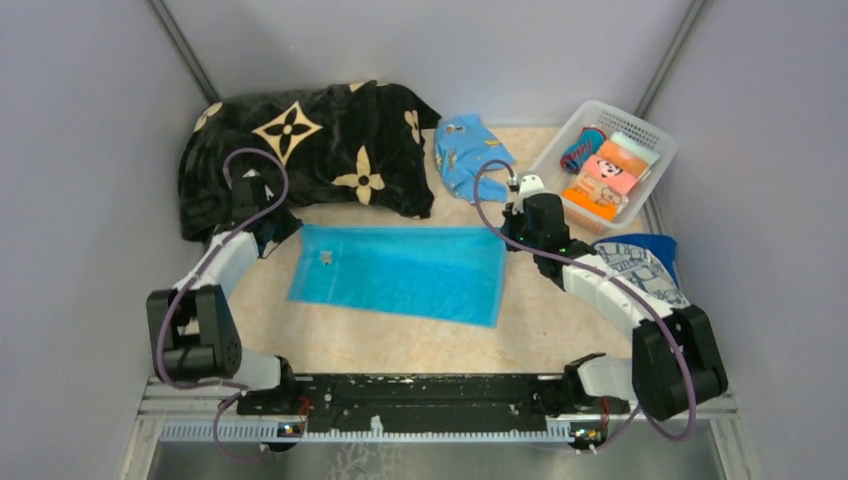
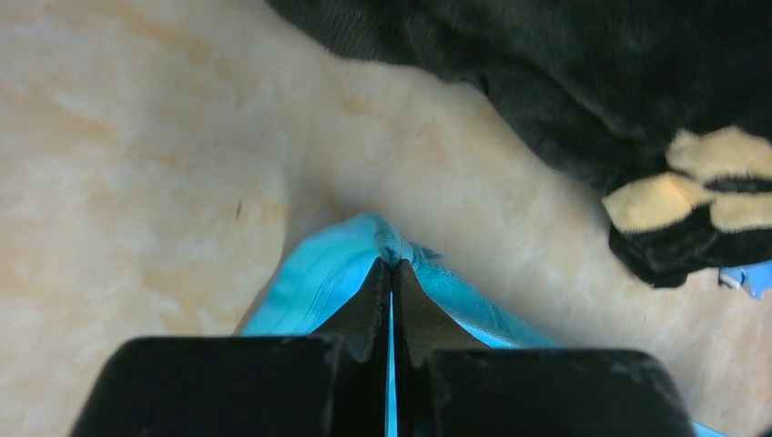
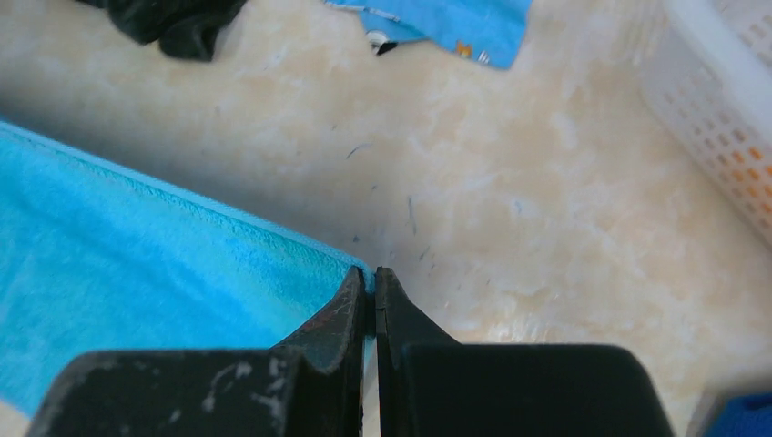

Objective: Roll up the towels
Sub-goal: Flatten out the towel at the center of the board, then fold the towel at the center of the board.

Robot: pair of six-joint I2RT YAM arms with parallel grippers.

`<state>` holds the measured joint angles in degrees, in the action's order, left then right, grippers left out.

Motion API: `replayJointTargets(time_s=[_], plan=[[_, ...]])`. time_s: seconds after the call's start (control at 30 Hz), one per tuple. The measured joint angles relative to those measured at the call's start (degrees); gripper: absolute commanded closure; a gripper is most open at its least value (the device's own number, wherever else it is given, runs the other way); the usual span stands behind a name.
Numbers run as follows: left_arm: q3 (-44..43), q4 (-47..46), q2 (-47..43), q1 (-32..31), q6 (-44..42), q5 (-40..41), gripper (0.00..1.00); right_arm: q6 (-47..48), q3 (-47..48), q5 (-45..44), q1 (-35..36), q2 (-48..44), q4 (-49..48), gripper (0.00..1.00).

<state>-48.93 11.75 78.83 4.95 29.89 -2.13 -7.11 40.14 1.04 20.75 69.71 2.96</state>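
- The turquoise towel [image 1: 400, 272] is spread out over the middle of the table [image 1: 560, 320] with its far edge held up off it, long side running left to right, with a tiny dark speck on it near the far left end.
- The left gripper [image 2: 392, 273] has its jaws squeezed together on the towel's far-left corner. In the left wrist view the cloth puckers up into a little peak right at the tips.
- The right gripper [image 3: 370, 276] is doing the same on the far-right corner, jaws pressed together with the towel's edge caught between them. On this side the cloth lies flatter.
- So both arms reach out to the far edge of that towel, one at each end.
- The white towel with dark-blue print [image 1: 650, 275] sits at the right edge of the table, partly under the right arm, lying on top of the royal-blue towel [image 1: 655, 244]. Neither is rolled as far as can be seen.
- The black blanket [image 1: 310, 150] with cream flowers is heaped at the far left, just behind the left gripper.
- A light-blue printed cloth [image 1: 468, 152] is crumpled beside the blanket.
- A white basket [image 1: 555, 140] at the far right corner holds some orange and pink stuff; can't really tell what it is.
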Motion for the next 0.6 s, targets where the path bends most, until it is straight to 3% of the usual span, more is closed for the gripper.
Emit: replayJointTargets(time_s=[0.23,0.43,0.6], plan=[[-5.1,-5.3,9.6,0.0,1.9,-2.2,1.0,7.3,0.0,-2.3,-0.5,7.7,-10.9,1.0],[-1.5,-7.3,6.5,0.1,3.7,-2.0,1.0,9.0,-0.1,0.3,-1.0,6.7,-10.2,1.0],[5.7,-6.6,0.1,0.9,5.5,-1.0,1.0,8.0,-4.5,3.7,-1.1,-0.5,-9.7,1.0]])
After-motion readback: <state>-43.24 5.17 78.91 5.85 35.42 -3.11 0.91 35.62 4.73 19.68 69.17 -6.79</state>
